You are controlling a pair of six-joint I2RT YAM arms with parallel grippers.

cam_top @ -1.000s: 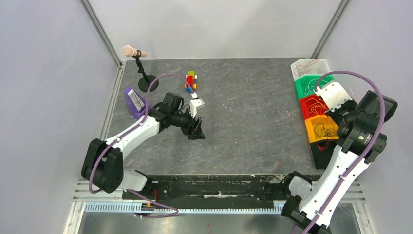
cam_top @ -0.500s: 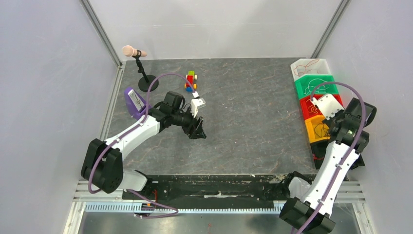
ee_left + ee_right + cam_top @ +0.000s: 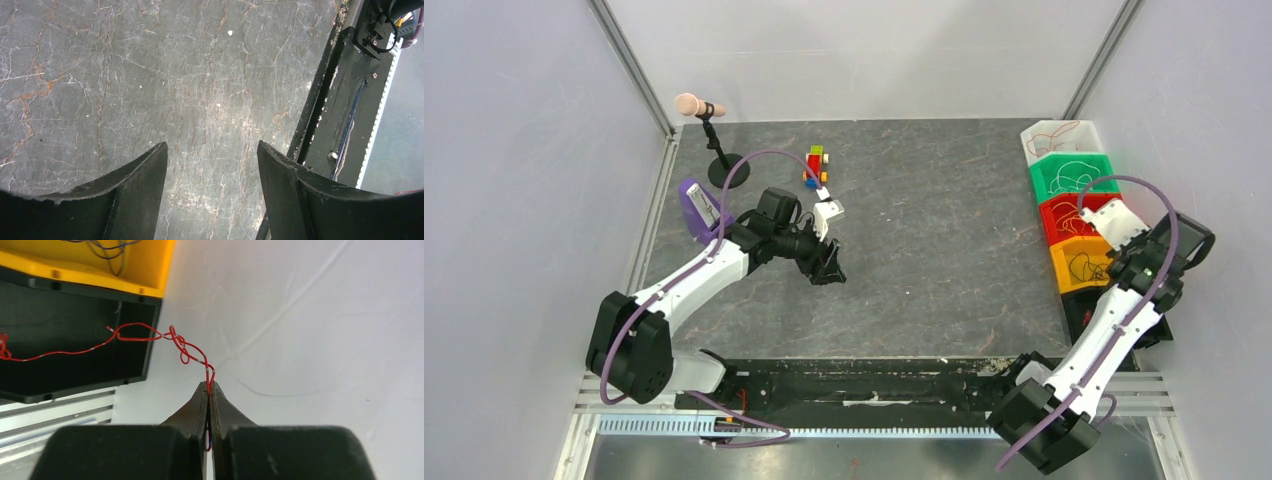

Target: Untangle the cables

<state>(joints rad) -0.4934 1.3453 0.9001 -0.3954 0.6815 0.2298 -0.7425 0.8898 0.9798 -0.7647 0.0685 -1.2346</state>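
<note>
While right claw (image 3: pixel 208 386) pinches red cable (image 3: pixel 176 338), left claw (image 3: pixel 212 146) gaping

Red cable (image 3: pixel 150 332) in pinched gripper (image 3: pixel 208 390)

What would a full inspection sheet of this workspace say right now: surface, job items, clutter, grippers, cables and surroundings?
Surface: dark grey marbled table mat, veined and scuffed.
Job's things: thin red wire, knotted, running from the black bin to the right gripper; other thin wires in the row of coloured plastic bins.
Clutter: pink microphone on a black stand; small stack of coloured toy blocks.
Grippers: left gripper open, holding nothing; right gripper shut on the thin red wire.
Cables: purple hoses loop over both arms.
Surroundings: pale walls with metal corner posts.
</note>
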